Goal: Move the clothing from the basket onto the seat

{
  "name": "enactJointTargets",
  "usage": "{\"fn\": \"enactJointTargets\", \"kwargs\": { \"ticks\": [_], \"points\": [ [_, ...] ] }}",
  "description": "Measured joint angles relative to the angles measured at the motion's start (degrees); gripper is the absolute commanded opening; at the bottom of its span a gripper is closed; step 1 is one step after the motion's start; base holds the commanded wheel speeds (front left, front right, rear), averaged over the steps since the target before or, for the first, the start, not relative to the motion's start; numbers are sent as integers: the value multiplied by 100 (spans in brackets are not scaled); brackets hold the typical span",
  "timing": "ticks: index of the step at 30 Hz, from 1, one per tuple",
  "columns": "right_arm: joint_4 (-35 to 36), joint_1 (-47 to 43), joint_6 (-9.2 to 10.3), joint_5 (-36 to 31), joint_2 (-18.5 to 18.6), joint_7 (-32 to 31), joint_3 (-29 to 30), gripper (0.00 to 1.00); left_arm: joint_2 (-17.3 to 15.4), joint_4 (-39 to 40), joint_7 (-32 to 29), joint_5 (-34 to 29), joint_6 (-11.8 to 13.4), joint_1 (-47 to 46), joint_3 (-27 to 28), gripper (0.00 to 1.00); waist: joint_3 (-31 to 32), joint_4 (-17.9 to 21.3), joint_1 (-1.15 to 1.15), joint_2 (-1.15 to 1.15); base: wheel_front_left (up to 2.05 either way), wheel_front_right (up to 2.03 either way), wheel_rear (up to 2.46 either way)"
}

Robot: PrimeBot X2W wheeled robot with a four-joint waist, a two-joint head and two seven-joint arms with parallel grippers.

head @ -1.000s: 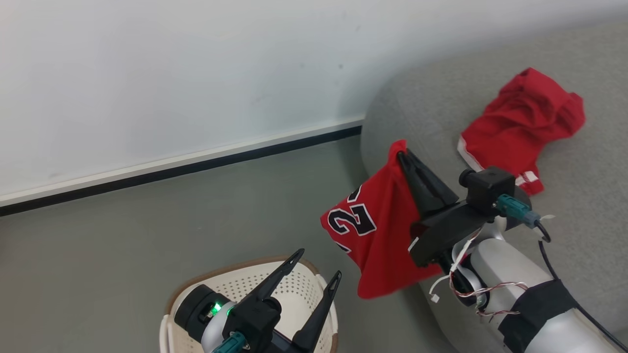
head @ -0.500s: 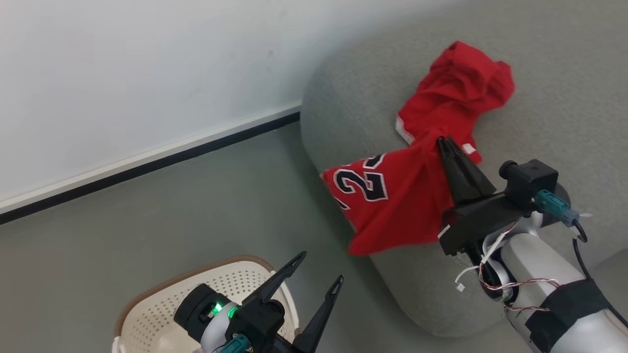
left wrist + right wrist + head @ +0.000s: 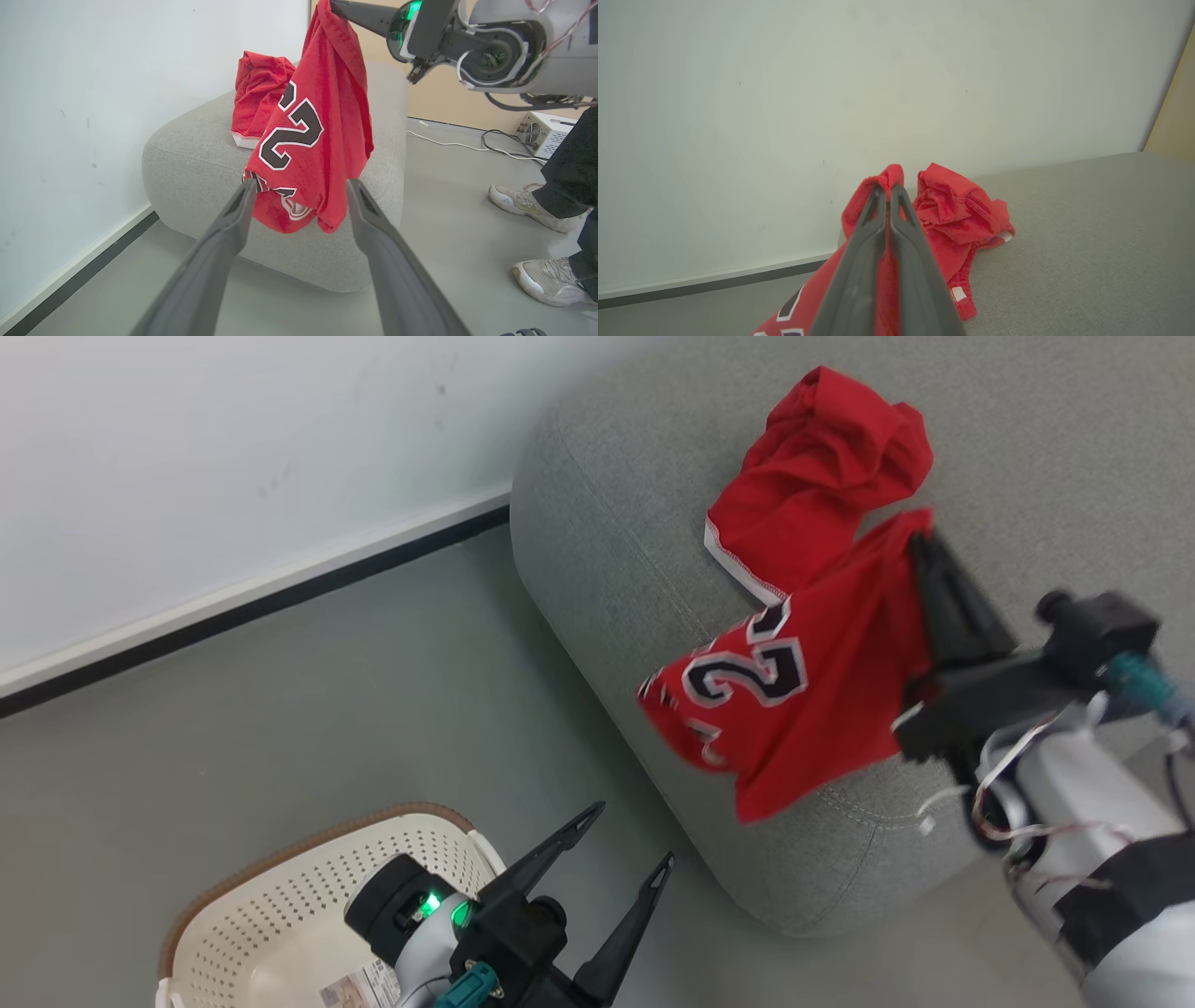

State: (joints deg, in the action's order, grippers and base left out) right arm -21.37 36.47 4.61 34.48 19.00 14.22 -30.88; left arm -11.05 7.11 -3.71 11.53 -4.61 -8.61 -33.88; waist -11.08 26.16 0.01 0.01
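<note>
A red jersey with navy-and-white numbers [image 3: 803,681] [image 3: 308,135] hangs from my right gripper [image 3: 920,537] [image 3: 888,189], whose fingers are shut on its top edge, over the left end of the grey seat [image 3: 607,532] [image 3: 187,149]. A second crumpled piece of red clothing [image 3: 822,457] [image 3: 257,93] [image 3: 959,210] lies on the seat just beyond it. My left gripper [image 3: 630,840] [image 3: 301,186] stands open and holds nothing over the floor just right of the cream basket [image 3: 280,896] at the lower left. A label sticker [image 3: 359,985] shows on the basket floor.
A white wall with a dark baseboard [image 3: 233,607] runs behind the grey floor [image 3: 327,709]. In the left wrist view a person's feet in pale sneakers [image 3: 528,205] stand on the right, near cables and a small white box [image 3: 544,133].
My right gripper has carried the numbered jersey further over the seat, beside the lying piece. The head view has shifted, so seat and basket sit more to the left. The left gripper stays open.
</note>
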Motion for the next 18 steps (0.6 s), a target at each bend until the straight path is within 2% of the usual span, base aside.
{"fn": "enactJointTargets", "kwargs": {
  "ticks": [18],
  "points": [
    [-679, 2139, 94, 52, 622, 8, 1026, 0, -132, 314, -221, -104, -102, -458, -132, 100, -724, -226, 0, 0, 0, 0, 0]
  ]
}}
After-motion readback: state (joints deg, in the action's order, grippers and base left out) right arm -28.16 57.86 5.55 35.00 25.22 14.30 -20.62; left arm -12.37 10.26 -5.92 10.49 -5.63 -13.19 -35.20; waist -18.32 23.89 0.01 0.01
